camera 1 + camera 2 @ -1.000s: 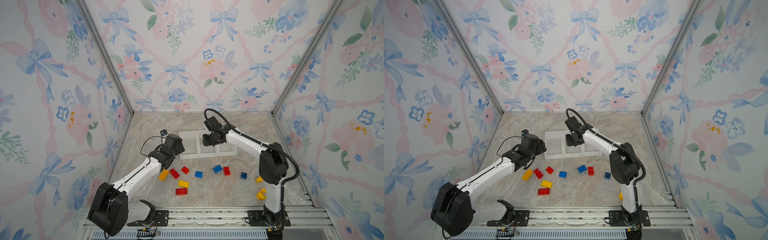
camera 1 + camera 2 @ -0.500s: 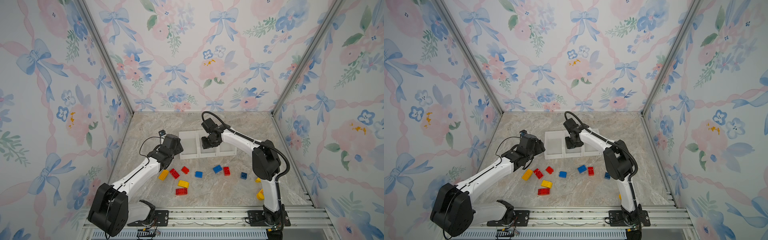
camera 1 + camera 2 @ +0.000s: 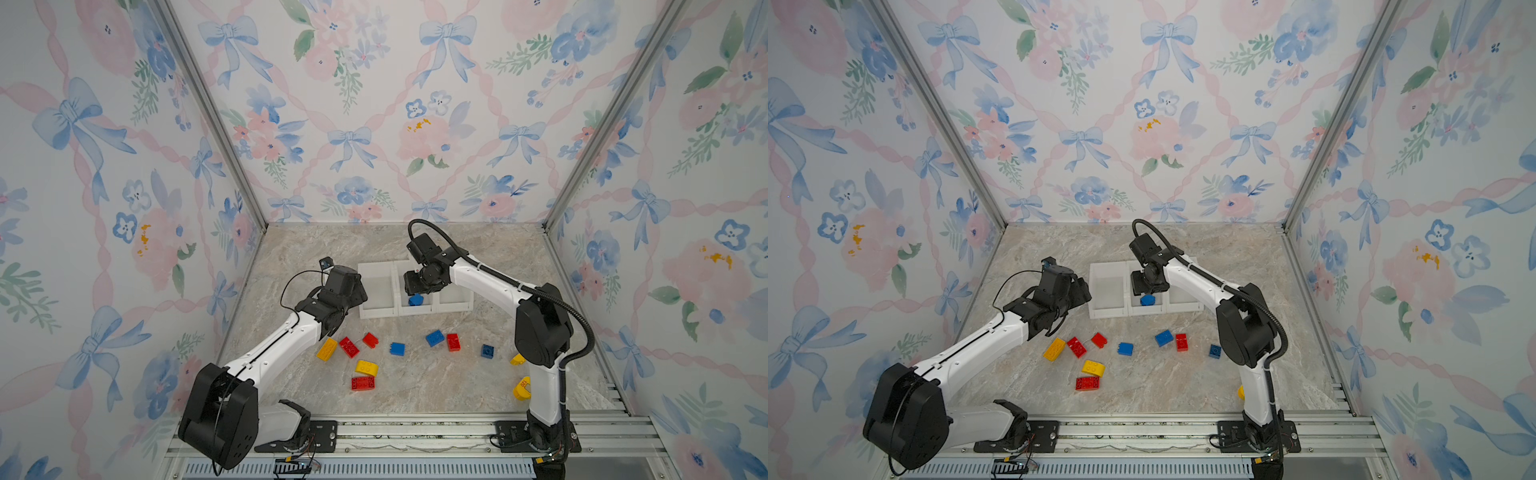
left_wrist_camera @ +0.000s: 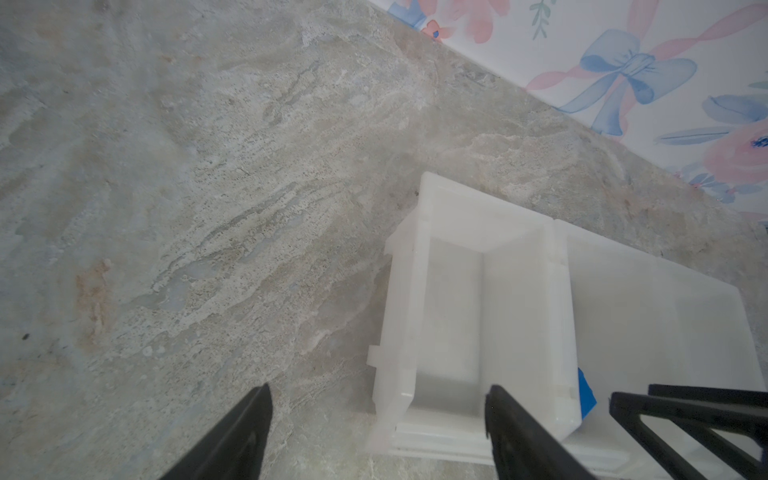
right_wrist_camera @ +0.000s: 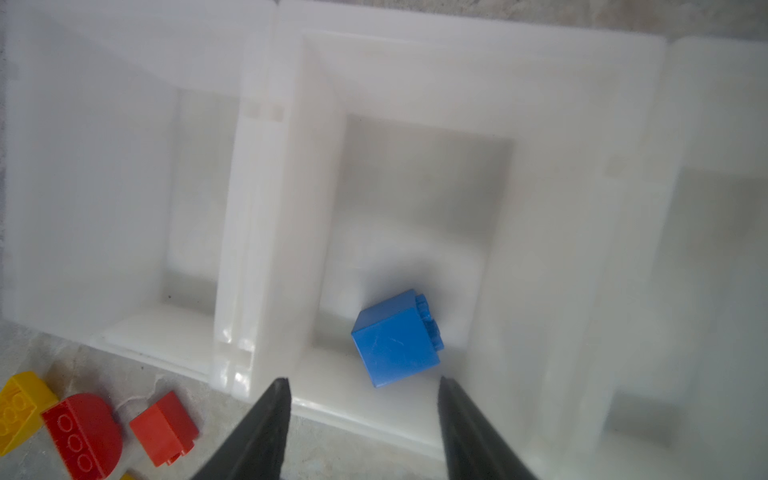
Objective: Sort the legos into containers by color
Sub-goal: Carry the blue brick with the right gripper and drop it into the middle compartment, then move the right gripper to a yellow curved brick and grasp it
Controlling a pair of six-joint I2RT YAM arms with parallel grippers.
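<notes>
Drop-off looks done: blue brick (image 3: 415, 300) lies loose in mid container (image 3: 413, 311), frame centre, under our open, empty R gripper (image 5: 362, 380); L gripper (image 4: 378, 387) open too; next we'd fetch loose legos (image 3: 366, 367) lower down.

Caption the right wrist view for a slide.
Open right pincer above a blue lego lying in the middle container.

White links (image 3: 278, 351), black joints (image 3: 540, 328); ribbed black cable (image 3: 571, 307) on right arm (image 3: 486, 278).
</notes>
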